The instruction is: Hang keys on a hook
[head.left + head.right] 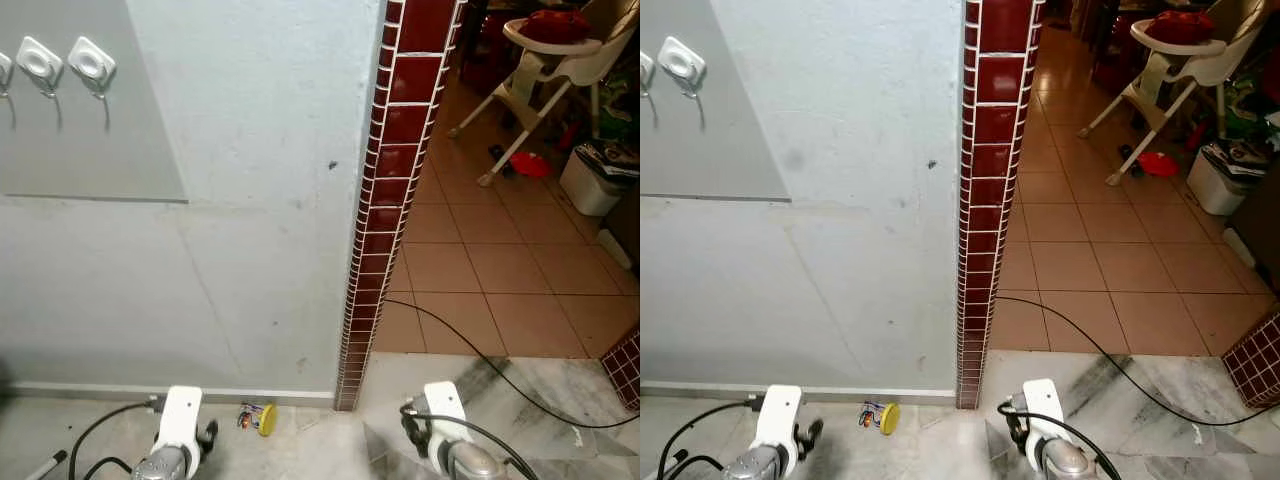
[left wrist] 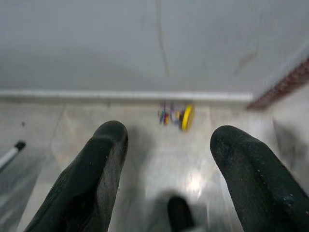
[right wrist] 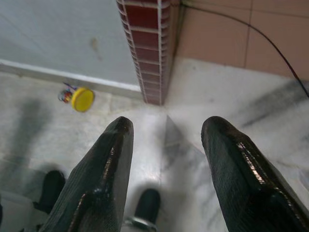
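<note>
The keys [image 1: 258, 417], a small bunch with a round yellow tag, lie on the marble floor at the foot of the pale wall. White square hooks [image 1: 90, 62] are stuck high on a grey panel at the wall's upper left. My left arm [image 1: 178, 430] hangs low, just left of the keys. The left gripper [image 2: 166, 140] is open with the keys [image 2: 177, 117] ahead of its fingers on the floor. My right arm [image 1: 445, 430] hangs right of the brick pillar's corner. The right gripper [image 3: 166, 128] is open and empty, the keys [image 3: 78, 98] off to its side.
A red brick pillar [image 1: 395, 180] ends the wall. Beyond it, a black cable [image 1: 480, 350] runs across the tiled floor. A high chair [image 1: 550, 60] and a white bin [image 1: 598, 175] stand at the far right. A white stick [image 1: 45, 465] lies at the lower left.
</note>
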Motion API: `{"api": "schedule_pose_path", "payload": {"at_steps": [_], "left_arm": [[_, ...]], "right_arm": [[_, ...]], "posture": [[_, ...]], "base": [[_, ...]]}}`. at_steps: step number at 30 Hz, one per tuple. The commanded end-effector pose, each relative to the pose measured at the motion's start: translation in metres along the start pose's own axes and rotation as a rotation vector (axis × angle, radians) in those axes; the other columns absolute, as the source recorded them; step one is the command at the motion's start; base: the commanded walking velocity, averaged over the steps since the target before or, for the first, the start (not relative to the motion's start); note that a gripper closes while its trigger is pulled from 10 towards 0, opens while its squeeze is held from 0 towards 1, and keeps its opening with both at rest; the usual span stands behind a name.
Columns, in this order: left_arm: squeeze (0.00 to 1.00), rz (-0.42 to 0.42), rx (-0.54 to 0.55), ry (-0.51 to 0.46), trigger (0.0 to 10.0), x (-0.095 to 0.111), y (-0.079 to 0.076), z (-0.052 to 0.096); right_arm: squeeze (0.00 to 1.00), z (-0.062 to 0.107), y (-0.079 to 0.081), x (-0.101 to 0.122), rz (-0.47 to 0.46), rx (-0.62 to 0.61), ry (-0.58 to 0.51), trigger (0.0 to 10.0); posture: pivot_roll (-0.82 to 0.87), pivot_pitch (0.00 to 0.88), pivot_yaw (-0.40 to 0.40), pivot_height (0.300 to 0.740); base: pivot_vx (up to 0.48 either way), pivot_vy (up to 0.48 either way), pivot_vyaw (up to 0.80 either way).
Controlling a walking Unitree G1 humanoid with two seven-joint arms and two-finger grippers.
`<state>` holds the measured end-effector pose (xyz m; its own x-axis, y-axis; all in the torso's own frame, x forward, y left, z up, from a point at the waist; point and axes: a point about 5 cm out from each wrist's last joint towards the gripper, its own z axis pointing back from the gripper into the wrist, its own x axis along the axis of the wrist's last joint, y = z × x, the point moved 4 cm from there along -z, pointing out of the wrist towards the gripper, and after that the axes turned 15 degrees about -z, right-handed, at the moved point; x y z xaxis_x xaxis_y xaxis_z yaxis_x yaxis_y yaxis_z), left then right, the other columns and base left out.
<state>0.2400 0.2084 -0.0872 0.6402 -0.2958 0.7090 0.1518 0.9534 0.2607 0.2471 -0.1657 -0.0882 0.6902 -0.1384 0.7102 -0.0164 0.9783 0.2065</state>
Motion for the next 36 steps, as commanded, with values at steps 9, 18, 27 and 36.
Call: {"api": "schedule_pose_path", "payload": {"at_steps": [9, 18, 27, 36], "left_arm": [[0.00, 0.081, 0.013, -0.120, 10.0, 0.006, -0.004, 0.006], [0.00, 0.068, 0.002, -0.129, 10.0, -0.003, -0.010, 0.012], [0.00, 0.094, -0.004, -0.103, 10.0, -0.014, -0.007, 0.015], [0.00, 0.153, -0.015, -0.095, 10.0, -0.015, -0.008, 0.015]], "right_arm": [[0.00, 0.002, 0.013, 0.011, -0.014, 0.102, -0.110, 10.0], [0.00, 0.007, 0.006, -0.007, 0.021, 0.067, -0.061, 10.0], [0.00, 0.008, 0.002, -0.010, 0.042, 0.056, -0.050, 10.0], [0.00, 0.009, 0.000, -0.013, 0.040, 0.049, -0.031, 10.0]], "posture": [[-0.11, 0.000, 0.017, 0.740], [-0.09, 0.000, 0.010, 0.740], [-0.09, 0.000, 0.011, 0.740], [-0.09, 0.000, 0.004, 0.740]], "base": [[0.000, 0.000, 0.00], [0.000, 0.000, 0.44], [0.000, 0.000, 0.80], [0.000, 0.027, 0.80]]}}
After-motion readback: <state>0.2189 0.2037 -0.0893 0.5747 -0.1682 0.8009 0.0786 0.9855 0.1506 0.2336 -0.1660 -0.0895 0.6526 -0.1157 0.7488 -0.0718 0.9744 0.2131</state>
